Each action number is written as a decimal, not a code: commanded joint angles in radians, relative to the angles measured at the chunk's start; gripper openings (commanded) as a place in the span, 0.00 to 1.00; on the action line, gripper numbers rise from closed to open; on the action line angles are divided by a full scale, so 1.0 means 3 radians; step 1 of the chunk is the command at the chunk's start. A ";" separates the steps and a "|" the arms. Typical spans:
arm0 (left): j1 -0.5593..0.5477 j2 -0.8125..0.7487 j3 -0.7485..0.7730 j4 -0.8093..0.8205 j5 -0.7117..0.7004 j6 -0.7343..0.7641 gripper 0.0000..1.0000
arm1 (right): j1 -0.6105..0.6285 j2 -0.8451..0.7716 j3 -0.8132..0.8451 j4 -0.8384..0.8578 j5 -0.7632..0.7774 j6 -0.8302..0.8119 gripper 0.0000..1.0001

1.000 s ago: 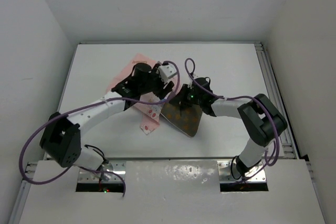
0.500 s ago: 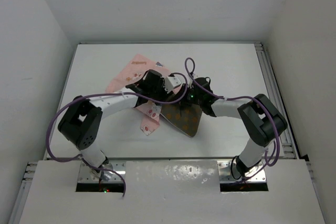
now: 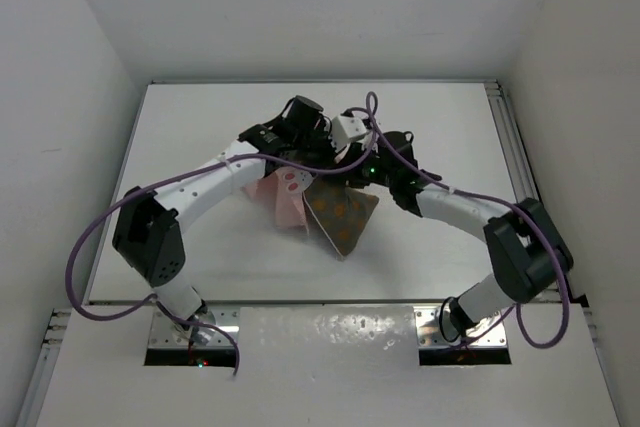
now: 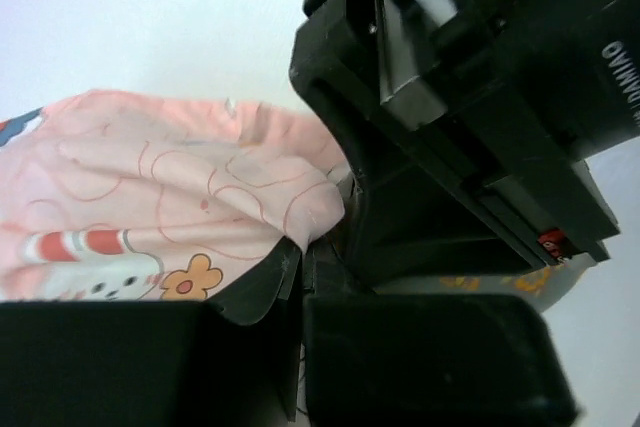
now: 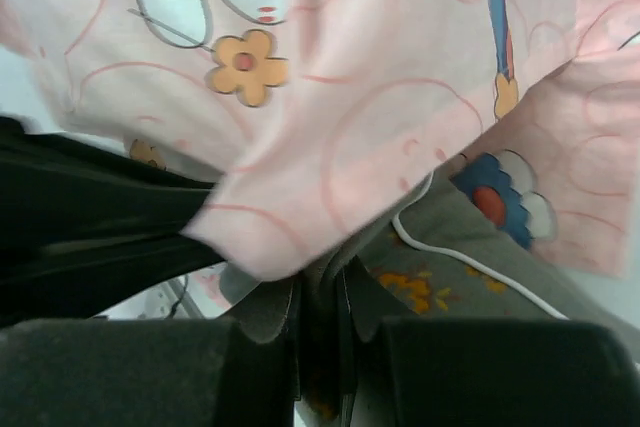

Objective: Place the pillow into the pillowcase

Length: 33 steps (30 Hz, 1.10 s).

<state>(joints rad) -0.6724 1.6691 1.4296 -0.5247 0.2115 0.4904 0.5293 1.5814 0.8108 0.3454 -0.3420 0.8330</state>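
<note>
- Pinching the pillowcase (image 4: 170, 197) and the pillow, the two arms meet over the far middle of the bench (image 3: 200, 127); the left end effector (image 4: 300, 265) is clenched on a fold of the pink cartoon-print cloth, with no gap between its jaws
- the right end effector (image 5: 318, 292) is clamped almost flat on the grey pillow's end, hard against the left one
- the pillow (image 3: 341, 219) lies tilted below the wrists, one corner pointing toward the arm bases; most of its dotted face is bare, while the case bunches along its left side and drapes over its far end
- the case looks thin, limp and light; it will likely sag shut unless held at two spread points on the hem of its mouth, one layer per grip
- the pillow looks plump, soft and squeezable; cloth on cloth will probably drag; a corner or the piped edge (image 5: 470, 265) seems the best hold
- open bench lies left, right and nearer the bases; the back wall (image 3: 320, 17) is close behind, and the crowded wrists leave little room between them
</note>
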 commanded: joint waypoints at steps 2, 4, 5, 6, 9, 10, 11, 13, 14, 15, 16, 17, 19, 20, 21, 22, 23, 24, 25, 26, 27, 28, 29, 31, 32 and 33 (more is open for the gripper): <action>-0.0004 -0.0159 0.0164 -0.0138 0.0522 -0.0049 0.00 | -0.0102 -0.0663 0.0273 0.0424 -0.0082 -0.0143 0.00; 0.0047 -0.0164 0.0179 -0.0077 0.0502 -0.0116 0.00 | -0.0148 -0.0914 0.0192 0.0418 0.0015 -0.0158 0.00; 0.0068 -0.0164 0.0189 -0.0061 0.0497 -0.0126 0.00 | -0.0154 -0.0981 0.0156 0.0403 0.0061 -0.0164 0.00; 0.0073 -0.0149 0.0205 -0.0036 0.0481 -0.0126 0.00 | -0.0164 -0.1103 0.0100 0.0383 0.0162 -0.0174 0.00; 0.0088 -0.0128 0.0256 -0.0035 0.0486 -0.0131 0.00 | -0.0179 -0.1247 -0.0013 0.0240 0.0494 -0.0199 0.00; 0.0088 -0.0123 0.0266 -0.0046 0.0512 -0.0136 0.00 | -0.0189 -0.1288 -0.0044 0.0184 0.0592 -0.0199 0.00; 0.0088 -0.0118 0.0281 -0.0051 0.0557 -0.0126 0.00 | -0.0215 -0.1303 -0.0084 0.0163 0.0679 -0.0174 0.00; 0.0083 -0.0093 0.0343 -0.0092 0.0782 -0.0121 0.00 | -0.0246 -0.1278 -0.0166 0.0223 0.0772 -0.0052 0.00; 0.0068 -0.0082 0.0363 -0.0092 0.0859 -0.0126 0.00 | -0.0246 -0.1253 -0.0182 0.0249 0.0767 -0.0031 0.00; -0.0003 -0.0062 0.0379 -0.0071 0.0991 -0.0177 0.00 | -0.0241 -0.1181 -0.0177 0.0265 0.0741 0.0030 0.00; -0.0044 -0.0047 0.0389 -0.0061 0.1043 -0.0203 0.00 | -0.0220 -0.1130 -0.0172 0.0321 0.0731 0.0056 0.00; -0.0115 -0.0016 0.0404 -0.0051 0.1170 -0.0218 0.00 | -0.0190 -0.1084 -0.0167 0.0347 0.0736 0.0076 0.00; -0.0157 0.0010 0.0404 -0.0036 0.1329 -0.0299 0.00 | -0.0179 -0.0977 -0.0177 0.0372 0.0782 0.0194 0.00; -0.0157 0.0020 0.0384 -0.0025 0.1411 -0.0335 0.00 | -0.0189 -0.0951 -0.0222 0.0382 0.0823 0.0235 0.00; -0.0157 0.0015 0.0364 0.0036 0.1543 -0.0417 0.00 | -0.0194 -0.0941 -0.0243 0.0383 0.0853 0.0271 0.00; -0.0152 0.0000 0.0282 0.0112 0.1580 -0.0473 0.00 | -0.0200 -0.0900 -0.0264 0.0383 0.0864 0.0276 0.00; -0.0147 -0.0016 0.0226 0.0249 0.1581 -0.0514 0.00 | -0.0195 -0.0879 -0.0309 0.0383 0.0864 0.0266 0.00; -0.0126 -0.0021 0.0170 0.0327 0.1550 -0.0576 0.00 | -0.0205 -0.0854 -0.0335 0.0372 0.0859 0.0261 0.00; -0.0101 -0.0026 0.0002 0.0439 0.1479 -0.0627 0.00 | -0.0200 -0.0788 -0.0366 0.0342 0.0783 0.0246 0.00; -0.0040 -0.0026 -0.0101 0.0668 0.1225 -0.0683 0.00 | -0.0205 -0.0757 -0.0346 0.0276 0.0716 0.0200 0.04; -0.0014 -0.0011 -0.0173 0.0766 0.1040 -0.0780 0.00 | -0.0210 -0.0736 -0.0300 -0.0074 0.0680 0.0068 0.14; 0.0006 0.0040 -0.0285 0.0833 0.0826 -0.0781 0.00 | -0.0220 -0.0716 -0.0168 -0.0310 0.0670 -0.0030 0.29; 0.0017 0.0071 -0.0327 0.0889 0.0404 -0.0735 0.00 | -0.0225 -0.0705 -0.0086 -0.0885 0.0745 -0.0203 0.67; 0.0017 0.0188 -0.0378 0.0885 0.0018 -0.0658 0.00 | -0.0317 -0.0776 0.0012 -0.1374 0.1117 -0.0276 0.81; 0.0017 0.0229 -0.0383 0.0865 -0.0050 -0.0623 0.00 | -0.0388 -0.0817 -0.0018 -0.1609 0.1130 -0.0266 0.88; 0.0017 0.0300 -0.0363 0.0819 -0.0061 -0.0622 0.00 | -0.0556 -0.0868 -0.0114 -0.1667 0.1130 -0.0246 0.89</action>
<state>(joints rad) -0.6720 1.7237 1.3167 -0.3630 0.3313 0.3077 0.4335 1.3788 0.7486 0.0101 -0.0723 0.7933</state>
